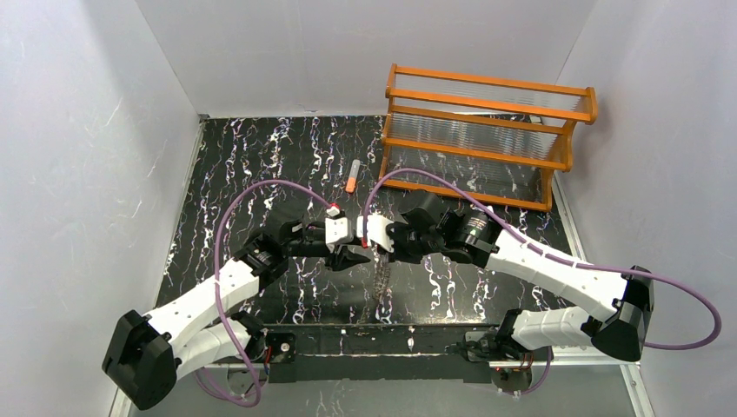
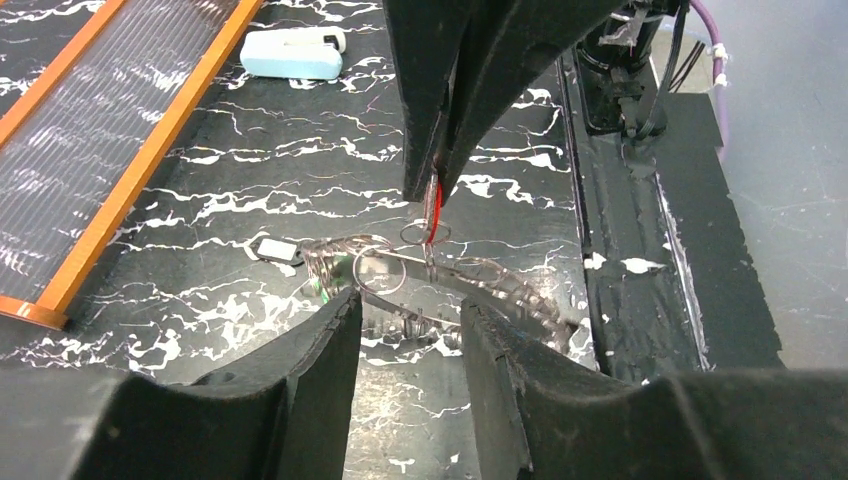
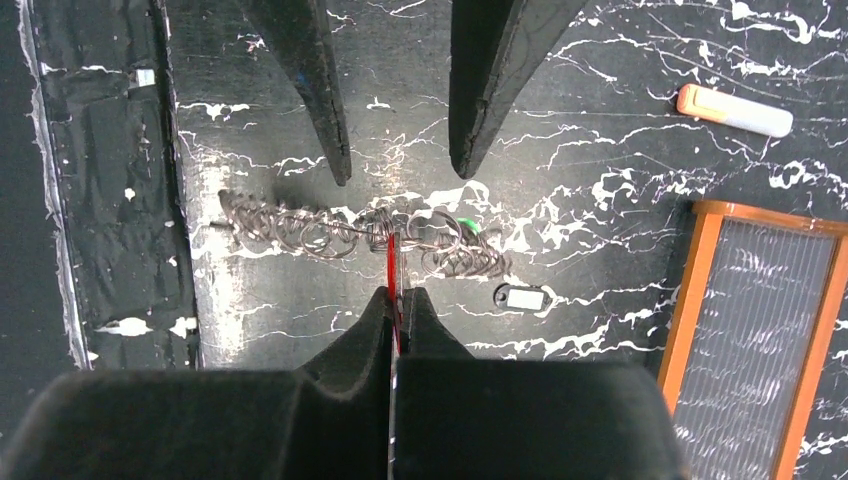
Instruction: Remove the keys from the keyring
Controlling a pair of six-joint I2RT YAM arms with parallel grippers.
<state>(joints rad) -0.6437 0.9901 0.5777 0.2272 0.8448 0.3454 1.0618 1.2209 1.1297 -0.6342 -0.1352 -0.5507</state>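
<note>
the right gripper (image 3: 395, 293) is clamped on the small red key tag (image 3: 391, 260), held on edge at the middle of the grey wire-loop metal keyring (image 3: 300, 232) hanging above the black marbled table (image 3: 600, 250). the left gripper (image 3: 402, 178) hangs close by the keyring, jaws apart, gripping nothing. the tiny green key tag (image 3: 466, 225) sits among the loops, and the dark-and-white key tag (image 3: 522, 298) lies just beside them.

Black bench (image 1: 252, 174), white marble veining; orange rack (image 2: 153, 150); silvery-grey keyring (image 3: 300, 235); red key (image 3: 392, 265), green key (image 3: 466, 224), dark-and-white key (image 3: 523, 298); orange-and-white tube (image 3: 735, 110); pale blue clip (image 2: 292, 54); black fingers (image 2: 300, 390).
</note>
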